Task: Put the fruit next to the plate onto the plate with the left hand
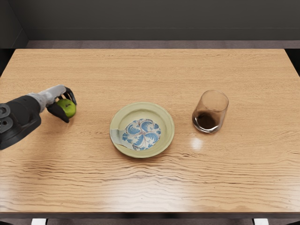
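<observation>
A small green fruit (68, 107) rests on the wooden table left of the plate. My left hand (63, 104) comes in from the left edge and its dark fingers are curled around the fruit, thumb below and fingers above. The plate (165, 116) is pale yellow-green with a blue and white floral centre; it lies in the middle of the table with nothing on it, about a hand's width right of the fruit. The right arm does not show.
A brown-tinted drinking glass (210, 111) stands to the right of the plate. The table's (150, 187) front edge runs along the bottom of the view, and a dark wall lies behind the far edge.
</observation>
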Motion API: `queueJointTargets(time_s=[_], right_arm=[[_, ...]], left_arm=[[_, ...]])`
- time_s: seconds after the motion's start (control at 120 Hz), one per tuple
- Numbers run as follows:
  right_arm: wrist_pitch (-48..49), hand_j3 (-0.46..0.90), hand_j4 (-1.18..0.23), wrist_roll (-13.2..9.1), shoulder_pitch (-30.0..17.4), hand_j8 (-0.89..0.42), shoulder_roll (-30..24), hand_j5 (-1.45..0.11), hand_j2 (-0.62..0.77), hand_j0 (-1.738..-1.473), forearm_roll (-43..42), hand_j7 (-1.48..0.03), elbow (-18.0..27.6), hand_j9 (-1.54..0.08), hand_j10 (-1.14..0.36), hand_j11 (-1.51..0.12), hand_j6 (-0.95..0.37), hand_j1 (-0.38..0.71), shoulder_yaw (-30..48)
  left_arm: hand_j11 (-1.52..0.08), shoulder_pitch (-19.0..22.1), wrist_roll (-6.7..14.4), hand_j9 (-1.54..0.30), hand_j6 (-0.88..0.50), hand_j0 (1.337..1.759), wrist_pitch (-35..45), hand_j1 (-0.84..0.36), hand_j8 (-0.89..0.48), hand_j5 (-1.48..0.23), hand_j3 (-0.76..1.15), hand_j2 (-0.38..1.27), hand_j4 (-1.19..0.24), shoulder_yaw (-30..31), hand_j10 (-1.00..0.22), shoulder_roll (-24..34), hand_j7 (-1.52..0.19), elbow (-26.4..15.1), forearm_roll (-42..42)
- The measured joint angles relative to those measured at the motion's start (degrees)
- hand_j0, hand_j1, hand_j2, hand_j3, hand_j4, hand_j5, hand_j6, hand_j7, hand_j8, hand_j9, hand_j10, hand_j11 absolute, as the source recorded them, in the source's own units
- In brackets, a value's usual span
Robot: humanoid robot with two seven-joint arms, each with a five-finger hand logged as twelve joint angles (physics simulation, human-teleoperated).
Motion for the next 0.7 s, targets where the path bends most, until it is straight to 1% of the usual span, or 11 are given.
queueJointTargets(time_s=[0.075, 0.142, 0.208, 0.283, 0.3, 0.325, 0.392, 0.467, 0.517, 0.633, 0.7], right_arm=[[0.04, 0.00, 0.00, -0.01, 0.50, 0.00, 0.00, 0.00, 0.00, -1.658, -0.02, 0.00, 0.00, 0.00, 0.00, 0.00, 0.00, -0.35, 0.00], [0.06, 0.00, 0.00, -0.02, 0.85, 0.00, 0.00, 0.00, 0.00, -1.658, -0.03, 0.00, 0.00, 0.00, 0.00, 0.00, 0.00, -0.35, -0.01], [0.07, 0.00, 0.00, -0.02, 1.08, 0.00, 0.00, 0.00, 0.00, -1.658, -0.03, 0.00, 0.00, 0.00, 0.00, 0.00, 0.00, -0.35, -0.09], [0.08, 0.00, 0.00, -0.02, 1.22, 0.00, 0.00, 0.00, 0.00, -1.658, -0.03, 0.00, 0.00, 0.00, 0.00, 0.00, 0.00, -0.35, -0.21], [0.08, 0.00, 0.00, -0.02, 1.25, 0.00, 0.00, 0.00, 0.00, -1.658, -0.03, 0.00, 0.00, 0.00, 0.00, 0.00, 0.00, -0.35, -0.24], [0.08, 0.00, 0.00, -0.02, 1.32, 0.00, 0.00, 0.00, 0.00, -1.658, -0.03, 0.00, 0.00, 0.00, 0.00, 0.00, 0.00, -0.35, -0.27], [0.08, 0.00, 0.00, -0.02, 1.49, 0.00, 0.00, 0.00, 0.00, -1.658, -0.04, 0.00, 0.00, 0.00, 0.00, 0.00, 0.00, -0.35, -0.31], [0.07, 0.00, 0.00, -0.02, 1.60, 0.00, 0.00, 0.00, 0.00, -1.658, -0.04, 0.00, 0.00, 0.00, 0.00, 0.00, 0.00, -0.35, -0.33], [0.08, 0.00, 0.00, -0.02, 1.66, 0.00, 0.00, 0.00, 0.00, -1.658, -0.04, 0.00, 0.00, 0.00, 0.00, 0.00, 0.00, -0.35, -0.34], [0.08, 0.00, 0.00, -0.02, 1.72, 0.00, 0.00, 0.00, 0.00, -1.658, -0.04, 0.00, 0.00, 0.00, 0.00, 0.00, 0.00, -0.35, -0.37], [0.08, 0.00, 0.00, -0.02, 1.74, 0.00, 0.00, 0.00, 0.00, -1.658, -0.04, 0.00, 0.00, 0.00, 0.00, 0.00, 0.00, -0.35, -0.40]], left_arm=[[-1.11, -1.68, -0.01, -1.11, -0.21, 1.646, -0.12, -0.35, -0.23, -1.14, 0.00, 0.44, -0.47, -0.10, -0.48, -1.25, -1.12, 0.01, -0.59], [-1.11, -2.64, -0.01, -1.12, -0.20, 1.646, -0.36, -0.35, -0.23, -1.16, 0.00, 0.44, -0.46, -0.14, -0.48, -2.52, -1.13, 0.00, -0.93], [-1.11, -4.29, 0.02, -1.12, -0.21, 1.646, -0.53, -0.32, -0.24, -1.17, 0.00, 0.34, -0.48, -0.15, -0.49, -3.45, -1.14, 0.01, -1.07], [-1.11, -6.17, 0.01, -1.12, -0.21, 1.646, -0.69, -0.31, -0.26, -1.17, 0.00, 0.33, -0.48, -0.15, -0.50, -5.42, -1.14, 0.00, -1.19], [-1.12, -6.51, 0.00, -1.13, -0.21, 1.647, -0.77, -0.31, -0.25, -1.17, 0.00, 0.37, -0.47, -0.15, -0.50, -5.61, -1.14, 0.00, -1.26], [-1.12, -7.23, 0.02, -1.13, -0.21, 1.646, -0.85, -0.32, -0.25, -1.17, 0.00, 0.36, -0.48, -0.14, -0.50, -6.39, -1.14, 0.01, -1.25], [-1.12, -8.21, 0.02, -1.14, -0.20, 1.646, -1.08, -0.34, -0.23, -1.17, 0.00, 0.44, -0.46, -0.17, -0.48, -8.11, -1.15, -0.02, -1.31], [-1.12, -9.11, 0.04, -1.14, -0.19, 1.646, -1.35, -0.33, -0.22, -1.18, 0.00, 0.38, -0.46, -0.22, -0.48, -9.27, -1.15, -0.16, -1.48], [-1.11, -10.71, 0.04, -1.15, -0.19, 1.646, -1.83, -0.33, -0.21, -1.18, 0.00, 0.35, -0.45, -0.27, -0.48, -10.08, -1.15, -0.31, -2.24], [-1.13, -12.16, 0.05, -1.17, -0.16, 1.646, -2.65, -0.37, -0.19, -1.20, 0.00, 0.45, -0.42, -0.31, -0.46, -12.00, -1.16, -0.47, -4.60], [-1.13, -12.72, 0.06, -1.18, -0.17, 1.645, -3.33, -0.37, -0.17, -1.20, 0.00, 0.42, -0.41, -0.33, -0.46, -13.38, -1.17, -0.51, -5.77]])
